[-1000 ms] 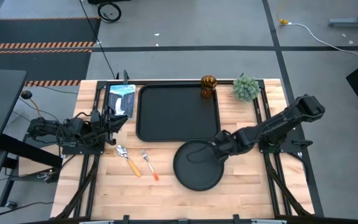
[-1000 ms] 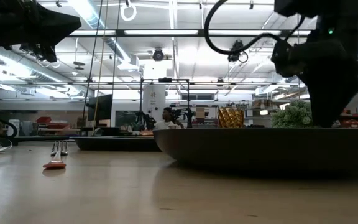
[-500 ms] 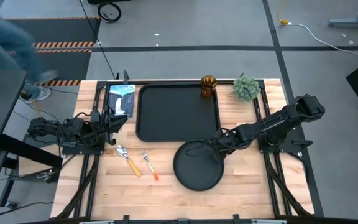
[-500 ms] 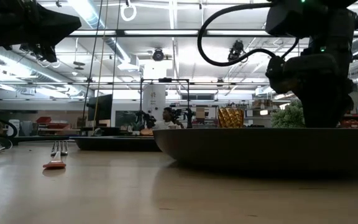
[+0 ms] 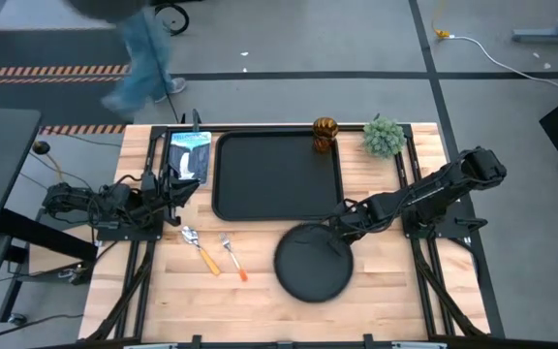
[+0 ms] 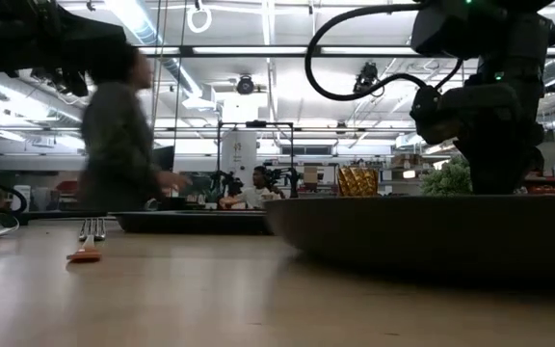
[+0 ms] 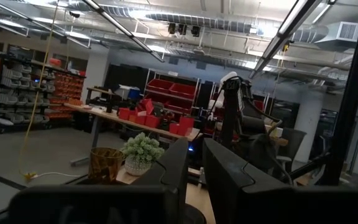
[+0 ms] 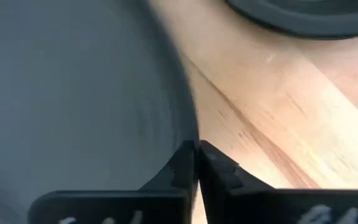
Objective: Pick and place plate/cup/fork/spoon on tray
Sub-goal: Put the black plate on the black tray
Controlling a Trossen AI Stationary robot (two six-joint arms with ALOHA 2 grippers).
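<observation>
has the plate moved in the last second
Yes. The plate, its rim pinched by the right gripper, has slid slightly to the picture's right, away from the fork, in the high view.

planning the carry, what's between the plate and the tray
Only a narrow strip of bare wooden table separates the plate from the tray in the high view; the right gripper pinches the plate's rim.

Tray [image 5: 277, 174] interior bare (cup [image 5: 325, 132] at corner).
</observation>
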